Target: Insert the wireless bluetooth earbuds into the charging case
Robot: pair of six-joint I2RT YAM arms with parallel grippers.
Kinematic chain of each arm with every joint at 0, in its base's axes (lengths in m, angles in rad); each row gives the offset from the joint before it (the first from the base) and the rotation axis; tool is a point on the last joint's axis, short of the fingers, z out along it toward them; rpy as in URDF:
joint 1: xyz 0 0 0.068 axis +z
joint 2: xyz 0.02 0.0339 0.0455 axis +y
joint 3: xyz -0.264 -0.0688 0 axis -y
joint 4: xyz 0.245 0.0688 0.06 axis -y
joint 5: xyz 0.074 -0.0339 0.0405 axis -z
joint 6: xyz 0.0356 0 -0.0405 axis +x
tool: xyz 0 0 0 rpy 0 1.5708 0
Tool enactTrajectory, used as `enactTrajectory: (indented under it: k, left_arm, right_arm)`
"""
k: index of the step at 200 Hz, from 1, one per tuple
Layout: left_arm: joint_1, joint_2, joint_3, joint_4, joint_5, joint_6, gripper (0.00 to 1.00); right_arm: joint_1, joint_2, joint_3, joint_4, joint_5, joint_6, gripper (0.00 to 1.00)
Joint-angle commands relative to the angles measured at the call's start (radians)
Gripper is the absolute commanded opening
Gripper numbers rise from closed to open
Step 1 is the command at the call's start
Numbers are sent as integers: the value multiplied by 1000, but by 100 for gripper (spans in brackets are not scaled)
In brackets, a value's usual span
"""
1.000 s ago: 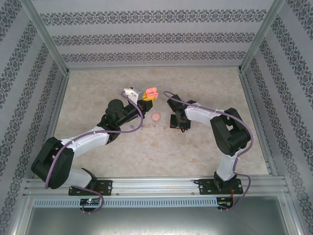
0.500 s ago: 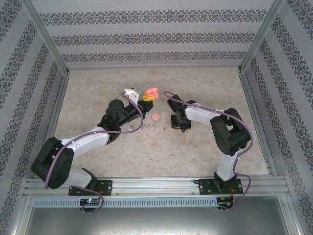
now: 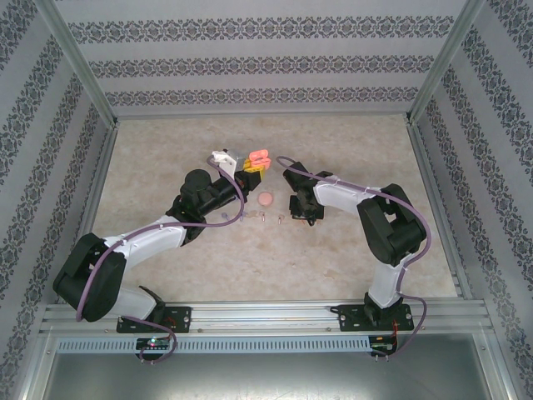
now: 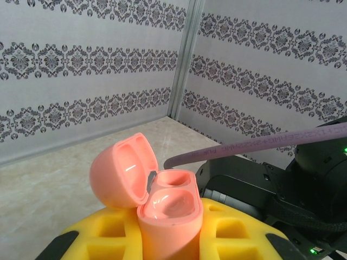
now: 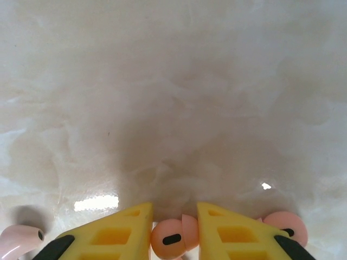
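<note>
Down on the marble tabletop (image 5: 173, 81), right gripper (image 5: 173, 214) is nearly closed, yellow fingers (image 5: 111, 235) pressed against both sides of an orange earbud (image 5: 169, 239). Second orange earbud (image 5: 286, 227) lies just right of it, pale pink earbud (image 5: 20, 241) off to the left. Beyond them, round orange case (image 3: 266, 199) lies on the table. Farther back, left gripper (image 3: 252, 171) clamps the salmon charging case (image 4: 169, 208) upright above the table, lid (image 4: 122, 172) swung open.

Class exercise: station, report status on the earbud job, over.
Left gripper shut on open orange charging case. Right gripper straddles orange earbud on table, grip unclear. Second orange earbud, pale pink earbud close alongside.
</note>
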Motion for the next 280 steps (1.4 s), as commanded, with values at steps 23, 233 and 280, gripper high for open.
enactTrajectory:
  k: [23,233,280]
  left_arm:
    - [-18,-8,19,53,12,24,0]
    - [-47,-52,21,200,-78,279,0]
    - [-103,-23,60,296,-145,369,0]
  right_arm:
    - [8,-67,22,26,-33,0,25]
    - [-60,-642,147,429,-219,52,26]
    - [-40,-688,85,614,-237,99,27]
